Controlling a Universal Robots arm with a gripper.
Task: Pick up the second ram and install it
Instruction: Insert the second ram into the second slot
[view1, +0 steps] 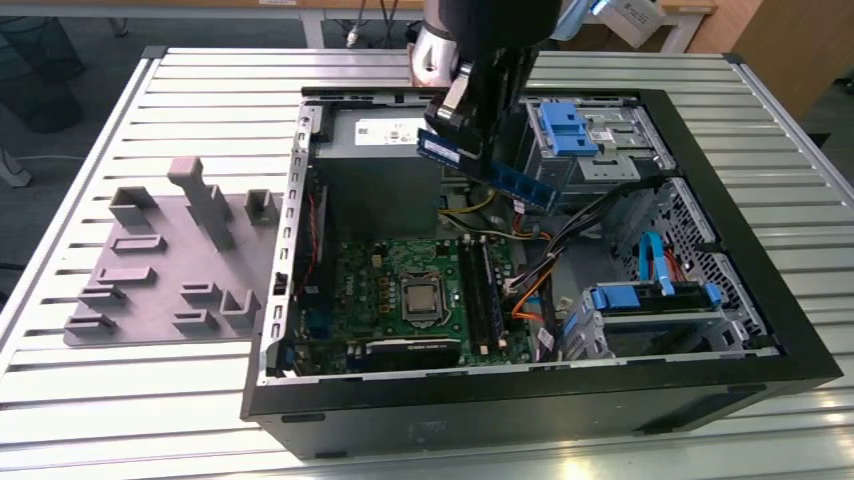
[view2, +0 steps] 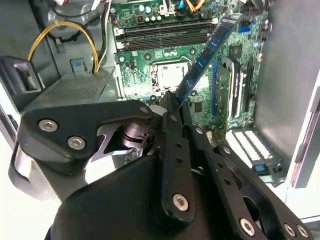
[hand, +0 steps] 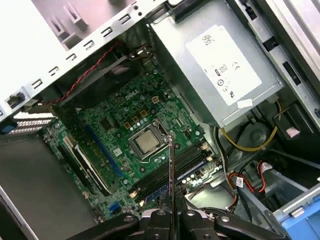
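While the ram is held above the open case, several faults are judged possible. The claw is clenched on the ram near its middle, so the stick projects on both sides of the grip; a small slip at the fingers could swing the free ends out of line. The ram hangs tilted over the board, not parallel to the slots. If it were lowered at this angle, one corner could meet a slot first and the stick could jam or be bent. The cables lie just beside the slots and could be snagged. An off-centre descent could also strike the socket, which lies near the slots.

The ram is seen as a long, thin, flat blue stick carrying a row of dark chips and a pale label. In the second wrist view it slants up from the claw across the board. In the first wrist view it appears edge-on as a thin line above the slots.
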